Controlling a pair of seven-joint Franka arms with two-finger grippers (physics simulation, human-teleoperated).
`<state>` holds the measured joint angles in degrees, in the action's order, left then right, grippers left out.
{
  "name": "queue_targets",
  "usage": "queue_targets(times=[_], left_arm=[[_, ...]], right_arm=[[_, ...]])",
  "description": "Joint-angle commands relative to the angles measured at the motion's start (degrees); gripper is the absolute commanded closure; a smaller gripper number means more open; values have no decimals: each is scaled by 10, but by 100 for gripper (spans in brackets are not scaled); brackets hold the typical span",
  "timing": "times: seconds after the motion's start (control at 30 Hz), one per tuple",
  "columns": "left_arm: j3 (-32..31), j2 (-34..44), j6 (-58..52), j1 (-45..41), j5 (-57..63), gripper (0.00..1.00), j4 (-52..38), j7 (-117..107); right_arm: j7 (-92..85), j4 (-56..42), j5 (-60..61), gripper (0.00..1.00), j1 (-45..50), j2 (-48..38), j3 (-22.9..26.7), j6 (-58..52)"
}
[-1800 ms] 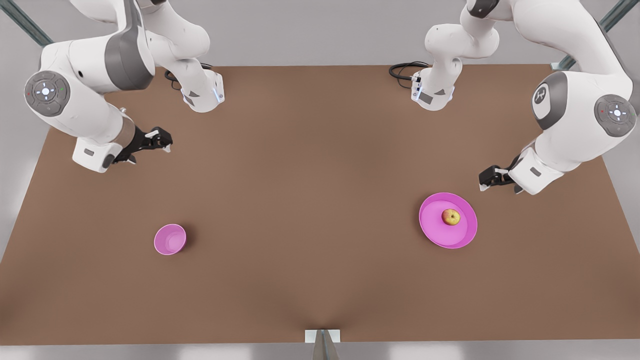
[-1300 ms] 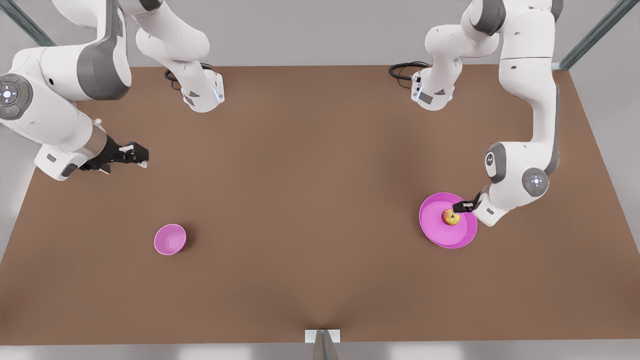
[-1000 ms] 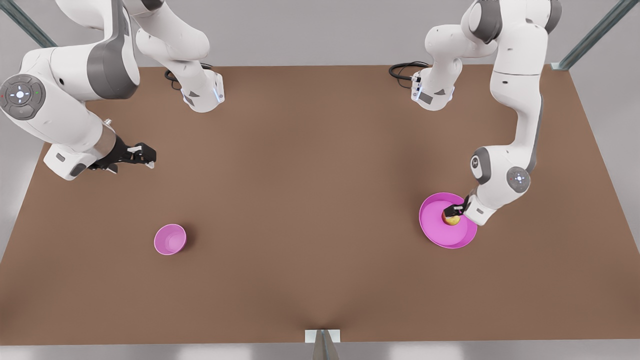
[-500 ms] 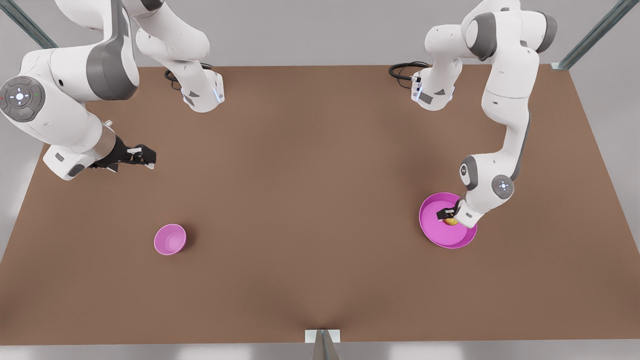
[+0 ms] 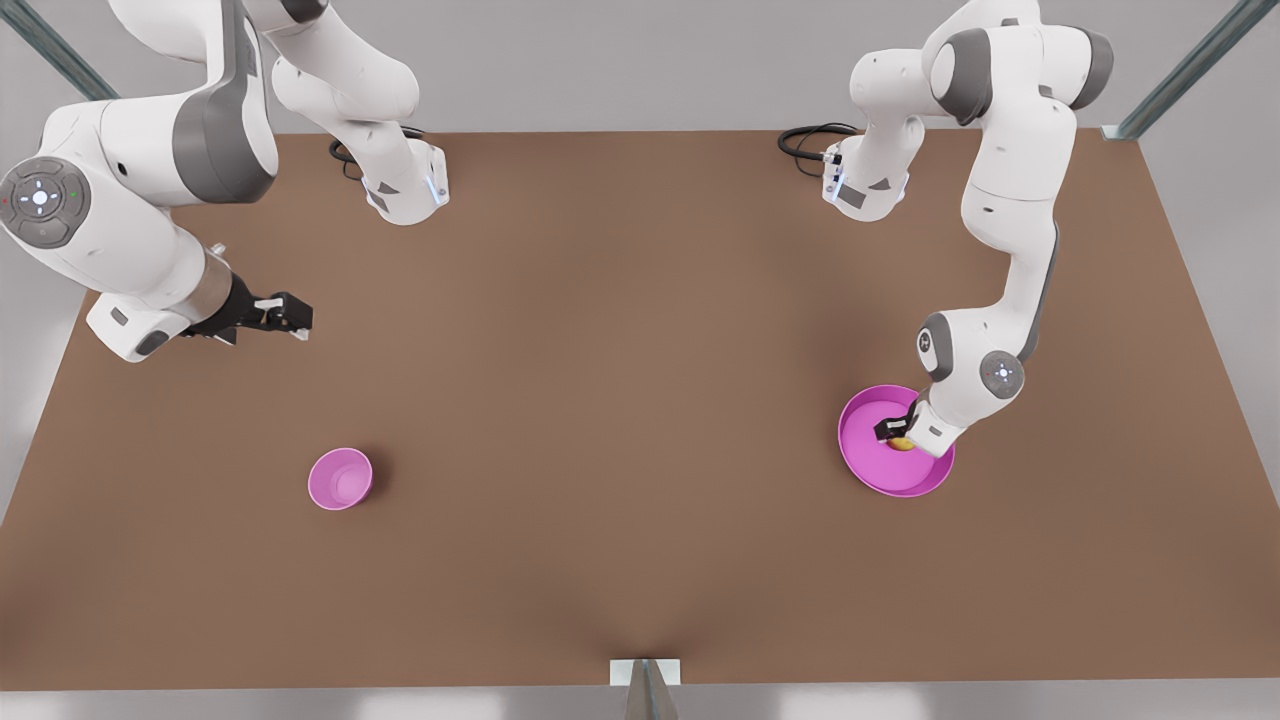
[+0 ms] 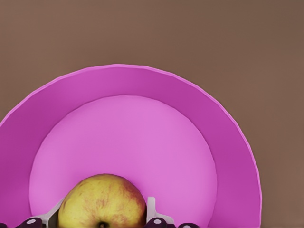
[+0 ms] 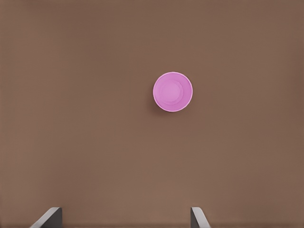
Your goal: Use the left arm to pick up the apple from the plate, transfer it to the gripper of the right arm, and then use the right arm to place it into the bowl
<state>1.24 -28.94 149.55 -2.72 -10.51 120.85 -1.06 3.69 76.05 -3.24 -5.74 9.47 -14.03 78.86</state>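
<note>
Straddling the apple (image 6: 101, 202) with the left gripper (image 6: 102, 219), one fingertip (image 6: 151, 211) close against each flank, jaws spread just wider than the fruit; impossible to say from these pictures whether the pads already bear on the skin. Sitting between the jaws, on the floor of the plate (image 6: 228, 137), well inside its rim.

Best handled now by closing squarely across the widest part of the apple, so that the round skin does not squirt out toward either end of the gap. Worth keeping the fingertips just clear of the plate floor while closing, then lifting straight up, so the low rim is not caught and the dish not dragged. Worth gripping with part of the fruit left proud of the fingers, giving the other gripper room to take it at the handover.

In the front view, forearm folded steeply down over the plate, wrist bent, gripper tipped onto the apple from the far side.

Right gripper (image 5: 285, 317) held high and waiting, jaws wide apart, well apart from the bowl (image 5: 340, 479), which lies ahead of and below the open jaws on the table (image 5: 620, 400).
</note>
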Motion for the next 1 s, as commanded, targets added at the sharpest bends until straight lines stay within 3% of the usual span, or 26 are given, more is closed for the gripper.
queue_targets(times=[0.0,0.2,0.3,0.4,0.5,0.6,0.7,0.83,0.97], left_arm=[[0,-2,1,0,1,20,-1,-3],[-5,0,-1,-6,1,25,-18,-4],[-18,22,-32,-19,1,27,-69,-4],[-93,25,-55,-13,0,27,-156,75],[-182,3,-80,-20,-110,26,-230,187],[-279,-103,-81,-24,-234,26,-361,431],[-356,-178,-84,-18,-423,27,-432,715],[-443,-302,-85,-31,-437,26,-560,891],[-444,-355,-67,-99,-437,26,-683,921]], right_arm=[[8,0,0,0,0,-1,0,0],[8,0,1,0,0,-1,0,0],[8,0,0,0,0,-1,0,0],[8,0,1,0,0,-1,0,0],[8,0,1,0,0,1,0,0],[11,-4,3,0,0,16,-1,8],[14,-6,152,0,-6,54,5,40],[7,-46,358,0,-8,184,8,149],[-104,-47,589,0,-8,281,7,199]])
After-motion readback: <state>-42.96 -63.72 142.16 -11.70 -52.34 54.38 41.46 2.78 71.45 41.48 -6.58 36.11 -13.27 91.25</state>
